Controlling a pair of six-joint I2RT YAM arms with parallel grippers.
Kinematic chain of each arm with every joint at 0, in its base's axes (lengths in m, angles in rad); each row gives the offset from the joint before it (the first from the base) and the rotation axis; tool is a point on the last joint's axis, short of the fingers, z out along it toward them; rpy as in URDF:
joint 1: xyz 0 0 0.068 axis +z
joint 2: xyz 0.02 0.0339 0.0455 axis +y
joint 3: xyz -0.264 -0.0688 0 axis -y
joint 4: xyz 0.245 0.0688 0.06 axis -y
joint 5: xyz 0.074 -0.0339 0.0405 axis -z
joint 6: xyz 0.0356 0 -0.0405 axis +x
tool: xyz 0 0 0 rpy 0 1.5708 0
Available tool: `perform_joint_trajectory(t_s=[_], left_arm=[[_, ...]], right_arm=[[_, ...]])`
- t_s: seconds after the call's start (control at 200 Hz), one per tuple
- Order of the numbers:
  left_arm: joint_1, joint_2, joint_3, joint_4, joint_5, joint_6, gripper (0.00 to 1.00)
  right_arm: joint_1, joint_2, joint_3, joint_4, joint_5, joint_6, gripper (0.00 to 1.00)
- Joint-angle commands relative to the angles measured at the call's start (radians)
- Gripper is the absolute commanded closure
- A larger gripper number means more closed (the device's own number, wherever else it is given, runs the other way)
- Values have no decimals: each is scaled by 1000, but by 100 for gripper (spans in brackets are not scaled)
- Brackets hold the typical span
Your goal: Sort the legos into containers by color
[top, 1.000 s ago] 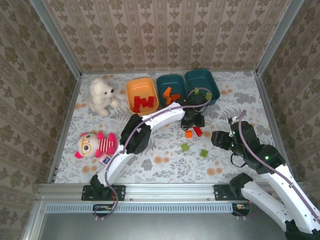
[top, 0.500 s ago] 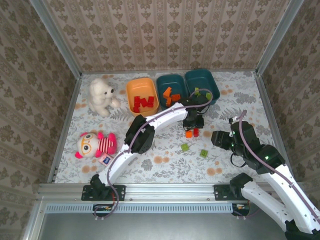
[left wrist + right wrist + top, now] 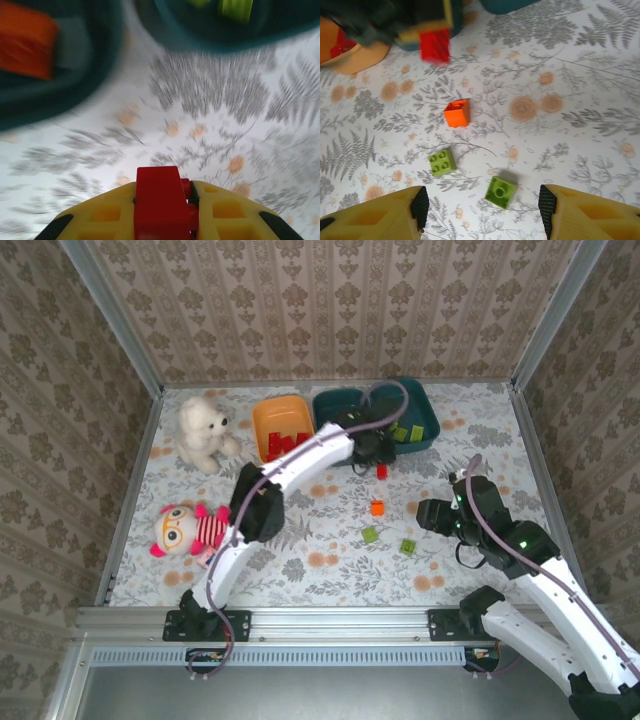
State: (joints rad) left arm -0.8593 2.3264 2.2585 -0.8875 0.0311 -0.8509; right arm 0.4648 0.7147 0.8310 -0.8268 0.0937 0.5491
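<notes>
The red brick [image 3: 157, 192] is clamped between the yellow fingers [image 3: 100, 217] of the left gripper [image 3: 162, 220], and its top stands out above them. It hangs over the table [image 3: 480, 440], just in front of the middle teal tub [image 3: 322, 400] and the right teal tub [image 3: 425, 402], which sit side by side.

The orange tub [image 3: 258, 425] is to the left of them and already holds the other red bricks [image 3: 285, 443]. The middle teal tub holds an orange piece [image 3: 27, 42], and the right teal tub holds green pieces [image 3: 235, 7]. So I judge that the orange tub is the goal for this brick.

To do this step well, the arm should keep the brick high enough to pass the teal rim. It should then travel left until the brick is fully over the inside of the orange tub. There it should go low before the fingers part, so that the brick does not bounce out. The grip should stay firm on the way, because the left wrist view is blurred.

On the table nearer the robot, an orange brick [image 3: 457, 113] and two green bricks [image 3: 442, 162] [image 3: 501, 191] lie apart and wait for sorting. The right gripper [image 3: 482, 212] hovers above them with its fingers spread wide, holding nothing. It should stay out of the left arm's path.

I can read no brand, label or writing on the bricks or tubs.
</notes>
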Motion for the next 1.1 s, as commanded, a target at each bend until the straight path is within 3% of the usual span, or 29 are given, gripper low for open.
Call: perform_joint_trajectory(t_s=[0.0,0.18,0.39,0.755,0.95,1.095], left_arm=[[135,-158,-77,-24,-81,59,87],[328,-245,-228,19,-81,99,86],[487,-152,-219,91,-20,147,85],[521,124,18,171,91,115,80],[520,159,8,185,118,94,77],[518,153,0,189,135,92,67]], right_arm=[[35,13,-4,154,-93,-59,37],[106,114,25,251,-106,-75,37],[155,214,65,285,-100,-63,37],[155,228,63,350,-109,-16,36],[156,161,-38,579,-133,23,35],[156,140,-78,652,-91,13,31]])
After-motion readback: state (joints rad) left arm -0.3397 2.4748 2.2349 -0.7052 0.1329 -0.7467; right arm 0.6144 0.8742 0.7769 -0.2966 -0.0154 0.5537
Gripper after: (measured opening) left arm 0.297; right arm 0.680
